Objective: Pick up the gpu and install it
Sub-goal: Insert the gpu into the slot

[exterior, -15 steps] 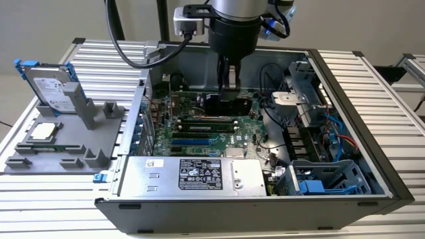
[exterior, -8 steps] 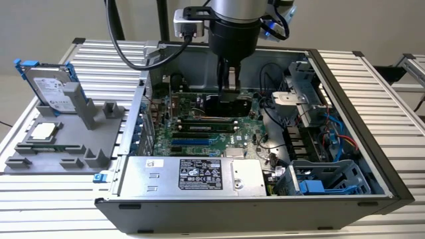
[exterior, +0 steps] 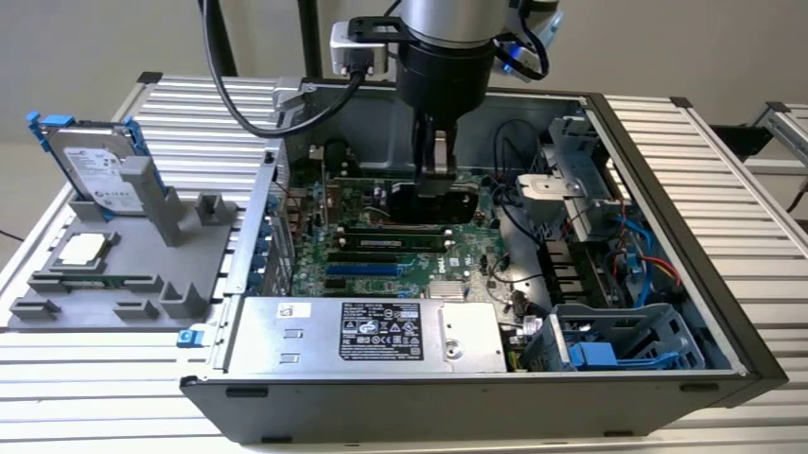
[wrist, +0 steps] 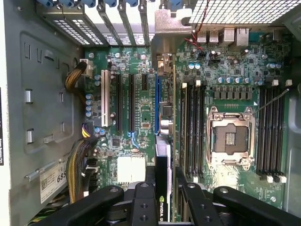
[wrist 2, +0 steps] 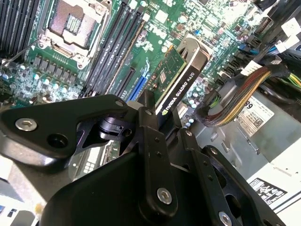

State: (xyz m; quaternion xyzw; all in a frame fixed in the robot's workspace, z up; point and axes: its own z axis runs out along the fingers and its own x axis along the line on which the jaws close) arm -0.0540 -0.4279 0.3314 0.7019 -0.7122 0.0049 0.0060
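Ribbed metal table (exterior: pixel 745 199), open computer case (exterior: pixel 657 180), hand (wrist 2: pixel 155 117) gripping gpu (wrist 2: pixel 176 84)

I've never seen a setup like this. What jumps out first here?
The black gripper reaches down into an open computer case, shut on the gpu, which it holds on edge above the green motherboard. On the exterior view's left, a grey holder carries a hard drive standing up.

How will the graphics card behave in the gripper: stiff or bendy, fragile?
The graphics card looks like a thin flat board, so probably stiff and light. Its green face carries exposed small parts, so likely fragile. Held by one edge in the gripper above the motherboard, it may tilt if nudged.
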